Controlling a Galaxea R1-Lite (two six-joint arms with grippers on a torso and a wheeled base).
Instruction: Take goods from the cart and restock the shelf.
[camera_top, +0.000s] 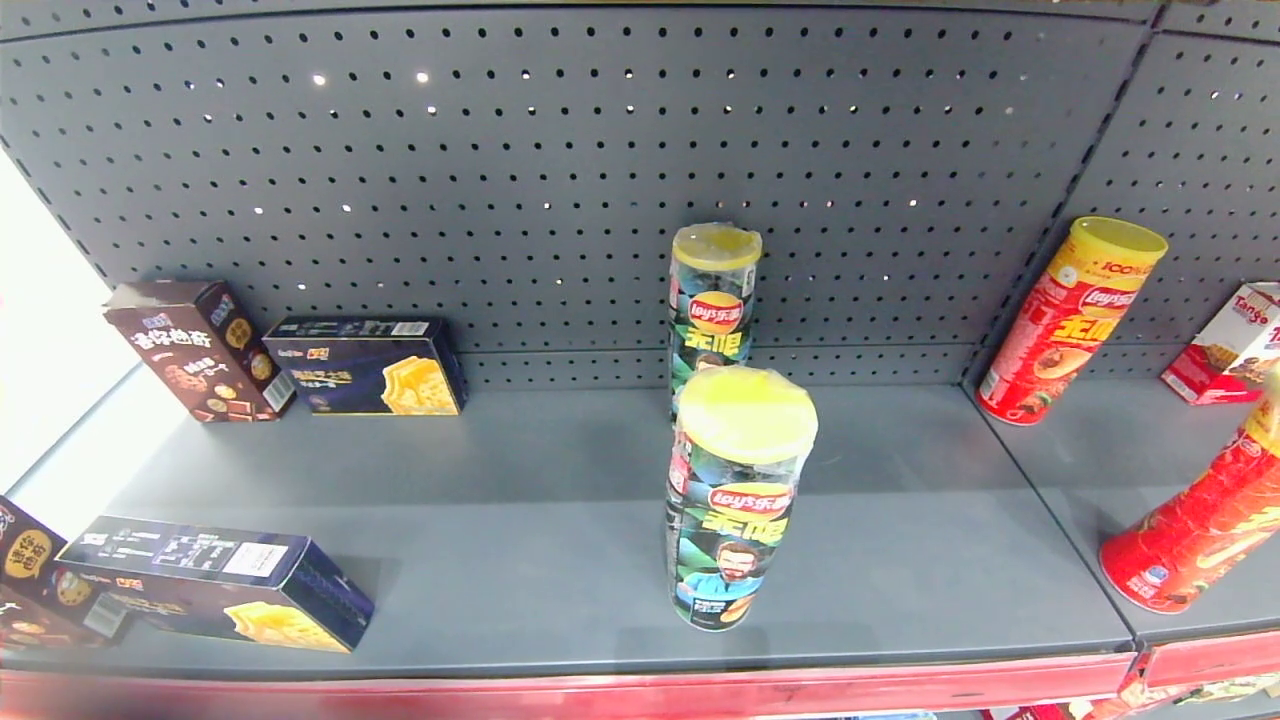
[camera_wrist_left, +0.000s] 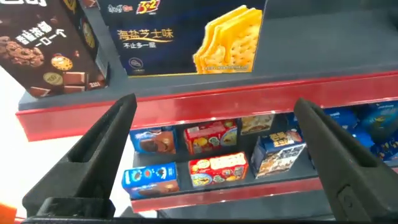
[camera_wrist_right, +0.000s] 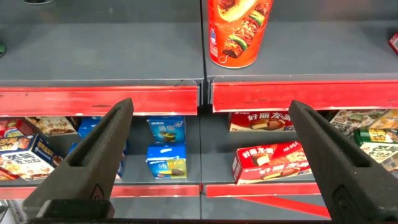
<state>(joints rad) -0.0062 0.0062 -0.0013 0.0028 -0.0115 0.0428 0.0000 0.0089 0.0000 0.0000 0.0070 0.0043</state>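
Note:
Two green chip cans with yellow lids stand upright on the grey shelf (camera_top: 560, 520), one at the front (camera_top: 735, 500) and one behind it near the pegboard (camera_top: 712, 300). Two red chip cans stand to the right, one at the back (camera_top: 1070, 320) and one at the front (camera_top: 1195, 530). My left gripper (camera_wrist_left: 214, 130) is open and holds nothing, in front of the shelf's red front edge (camera_wrist_left: 249, 93), below a dark blue cracker box (camera_wrist_left: 193, 37). My right gripper (camera_wrist_right: 211, 134) is open and holds nothing, facing the red shelf edge (camera_wrist_right: 298, 94) below a red can (camera_wrist_right: 239, 31).
Cracker and cookie boxes sit on the shelf's left side: two at the back (camera_top: 365, 365) (camera_top: 195, 350), and a dark blue one at the front (camera_top: 215, 585). A red-and-white box (camera_top: 1230, 345) lies far right. Lower shelves hold several snack boxes (camera_wrist_right: 165, 152) (camera_wrist_left: 214, 171).

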